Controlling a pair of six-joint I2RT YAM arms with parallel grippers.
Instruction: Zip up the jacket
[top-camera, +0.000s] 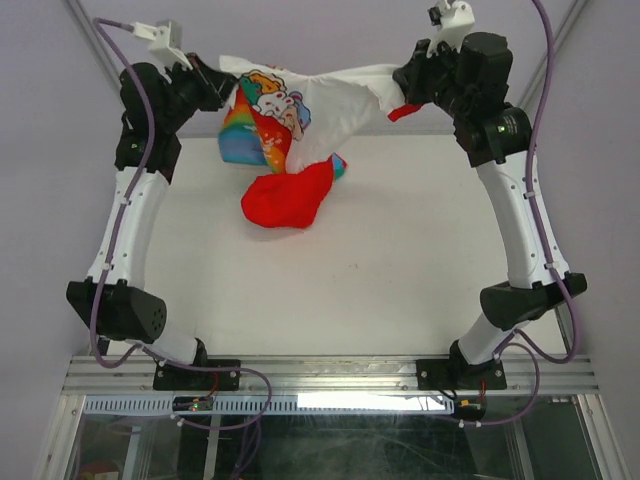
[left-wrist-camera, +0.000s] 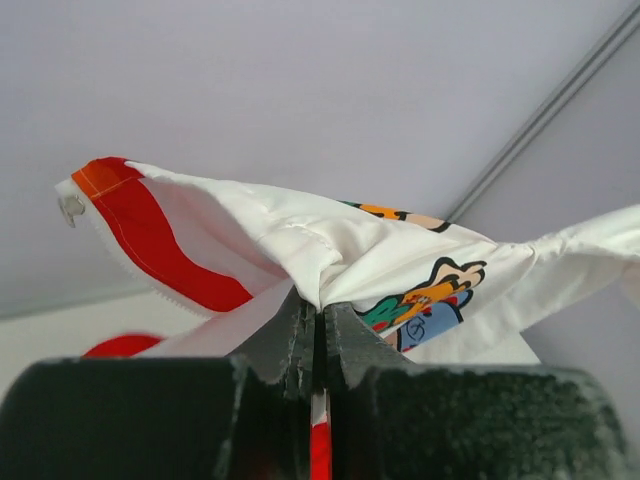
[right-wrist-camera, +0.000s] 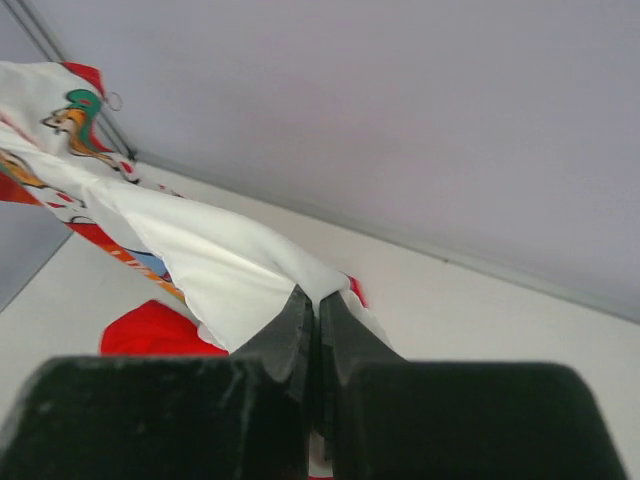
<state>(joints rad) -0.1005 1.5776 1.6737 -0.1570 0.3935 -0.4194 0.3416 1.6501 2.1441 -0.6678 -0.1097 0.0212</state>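
Both your arms reach far forward, left gripper (left-wrist-camera: 318, 310) and right gripper (right-wrist-camera: 312, 300) clamped on the white red-hooded cloth jacket (top-camera: 300, 110).

Above far end of counter (top-camera: 400, 260), jacket (top-camera: 300, 105) strung between 2 tools: left tool (top-camera: 222, 78) pinching its left end, right tool (top-camera: 400, 82) its right end. Below middle, hood (top-camera: 288, 198) sags, nearer left tool.
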